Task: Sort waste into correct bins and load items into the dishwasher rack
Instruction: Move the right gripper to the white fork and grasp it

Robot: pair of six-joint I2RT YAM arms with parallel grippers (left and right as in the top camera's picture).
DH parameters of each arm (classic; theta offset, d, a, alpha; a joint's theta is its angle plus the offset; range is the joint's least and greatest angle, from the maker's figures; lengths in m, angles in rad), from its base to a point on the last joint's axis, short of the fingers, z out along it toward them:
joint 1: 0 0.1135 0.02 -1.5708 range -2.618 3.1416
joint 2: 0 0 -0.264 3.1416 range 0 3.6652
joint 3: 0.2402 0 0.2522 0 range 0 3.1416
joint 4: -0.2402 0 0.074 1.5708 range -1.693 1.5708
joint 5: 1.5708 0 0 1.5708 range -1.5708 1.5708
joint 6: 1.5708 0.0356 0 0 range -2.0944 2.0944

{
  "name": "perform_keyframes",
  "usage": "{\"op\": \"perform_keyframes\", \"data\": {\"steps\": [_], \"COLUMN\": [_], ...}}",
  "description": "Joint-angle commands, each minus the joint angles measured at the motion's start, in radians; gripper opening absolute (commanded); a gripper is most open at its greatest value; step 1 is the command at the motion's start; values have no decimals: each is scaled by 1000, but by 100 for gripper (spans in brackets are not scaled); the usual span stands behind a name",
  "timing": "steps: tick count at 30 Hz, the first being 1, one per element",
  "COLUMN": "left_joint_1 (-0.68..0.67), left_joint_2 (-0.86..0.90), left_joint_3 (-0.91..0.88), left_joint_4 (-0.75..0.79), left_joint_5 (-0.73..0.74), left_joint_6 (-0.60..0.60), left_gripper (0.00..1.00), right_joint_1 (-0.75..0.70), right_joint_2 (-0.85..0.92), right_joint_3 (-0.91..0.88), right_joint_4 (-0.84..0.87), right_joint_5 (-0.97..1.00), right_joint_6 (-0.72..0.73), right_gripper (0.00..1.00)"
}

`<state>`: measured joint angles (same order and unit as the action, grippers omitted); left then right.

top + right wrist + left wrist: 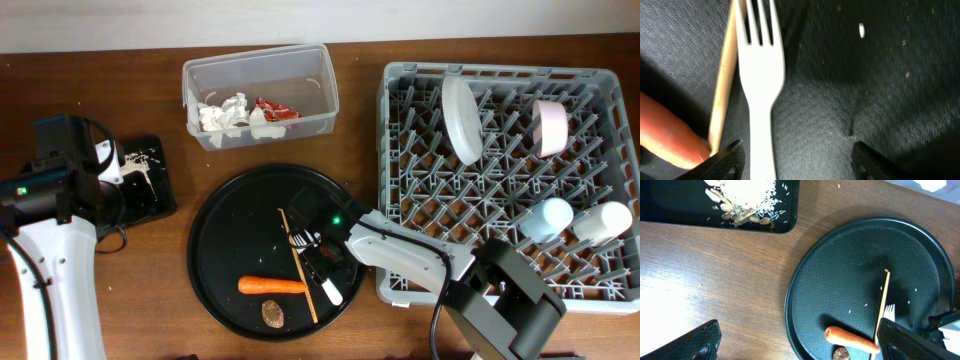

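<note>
Straddling the white fork [760,75] with the right gripper [795,162], down low over the round black tray [235,215], with jaws spread wide and nothing pinched, one finger [725,161] just beside the handle. Catching the fork tines-up in the wrist view, right alongside a thin wooden chopstick [722,85], with the orange carrot [665,135] butting against that stick at lower left. Switching to overhead: picking out the carrot and a small brown lump [272,314] on the near part of the tray, just apart from each other. Over to the left gripper [797,332] now, hovering above the bare wooden table [715,270] by the tray's rim, with jaws released, wide apart and empty. Spotting loose white grains and beige bits in the shallow black tray [160,200], then crumpled white napkins [225,112] and a red wrapper [272,108] in the clear tub [300,75]. Finishing at the grey dishwasher rack [400,200]: finding an off-white plate [462,120] on edge among the pegs, a pink bowl [550,128] on edge further right, and a pale blue cup [550,218] just beside a white cup [600,222] along the right side.
</note>
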<state>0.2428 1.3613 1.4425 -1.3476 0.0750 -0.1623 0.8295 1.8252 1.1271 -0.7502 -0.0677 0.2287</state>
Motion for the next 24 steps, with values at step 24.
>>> {"op": "perform_keyframes", "data": {"steps": [24], "left_joint_1": [4], "left_joint_2": [-8], "left_joint_3": [-3], "left_joint_4": [-15], "left_joint_5": [8], "left_joint_6": [-9], "left_gripper": [99], "right_joint_1": [66], "right_joint_2": [122], "right_joint_3": [5], "right_joint_4": [-3], "right_joint_5": [152], "right_joint_6": [19], "right_gripper": [37]}}
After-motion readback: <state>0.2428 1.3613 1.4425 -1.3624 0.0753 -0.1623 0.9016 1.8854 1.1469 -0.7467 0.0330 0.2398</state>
